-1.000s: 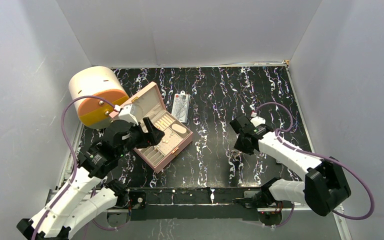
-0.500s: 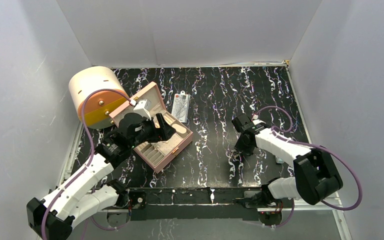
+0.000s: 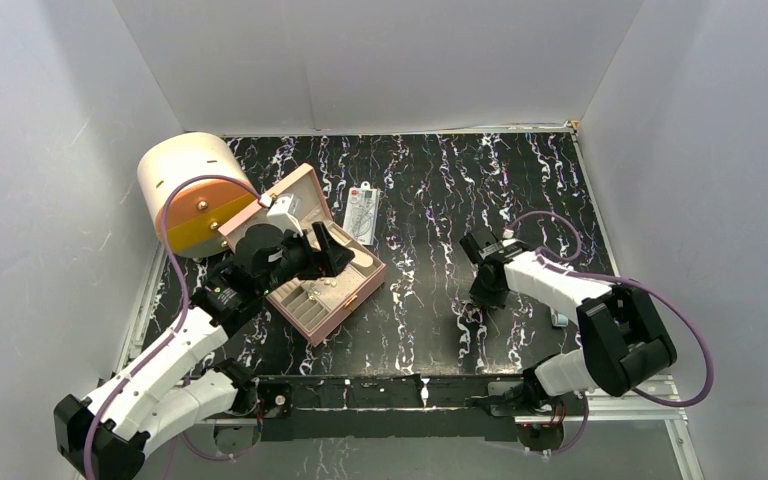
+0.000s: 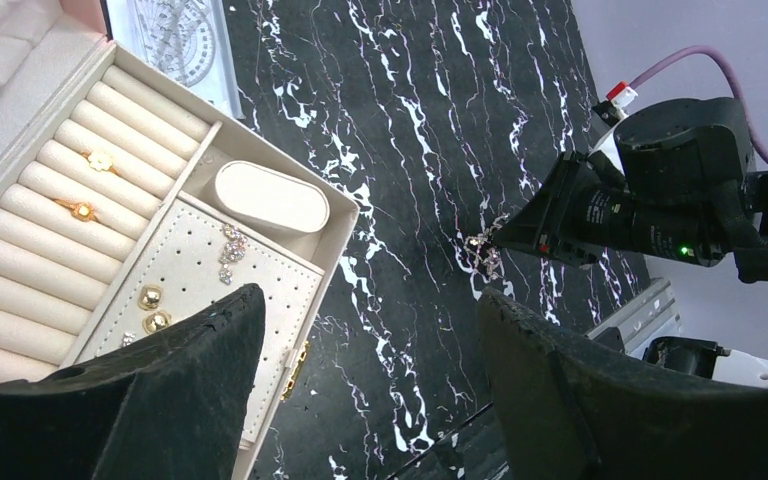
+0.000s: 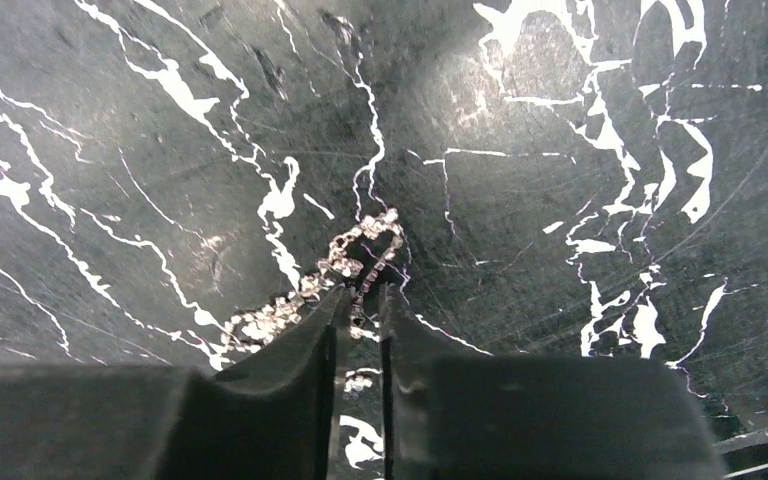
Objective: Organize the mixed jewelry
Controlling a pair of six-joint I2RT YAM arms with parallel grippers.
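Observation:
The pink quilted box [image 3: 338, 309] lies open at the left, its cream tray [image 4: 345, 215] holding two gold rings [image 4: 85, 210], two gold studs [image 4: 150, 298] and sparkly earrings [image 4: 230, 245]. My left gripper [image 3: 335, 250] hovers over the box's tray, open and empty [image 4: 370, 300]. A thin silvery-gold chain [image 5: 360, 245] lies bunched on the black marbled table; it also shows in the left wrist view [image 4: 483, 250]. My right gripper [image 3: 482, 298] is down at the table, its jaws [image 5: 362, 292] nearly together with the chain's end between the tips.
A cream and orange cylinder [image 3: 188, 190] stands at the back left behind the box. A clear flat packet with a white card [image 3: 362, 213] lies beyond the box. A small light-blue block [image 3: 560, 320] sits near the right arm. White walls enclose the table.
My left gripper has swung right and forward over the box's tray. My right gripper has shifted slightly left and lower onto the chain.

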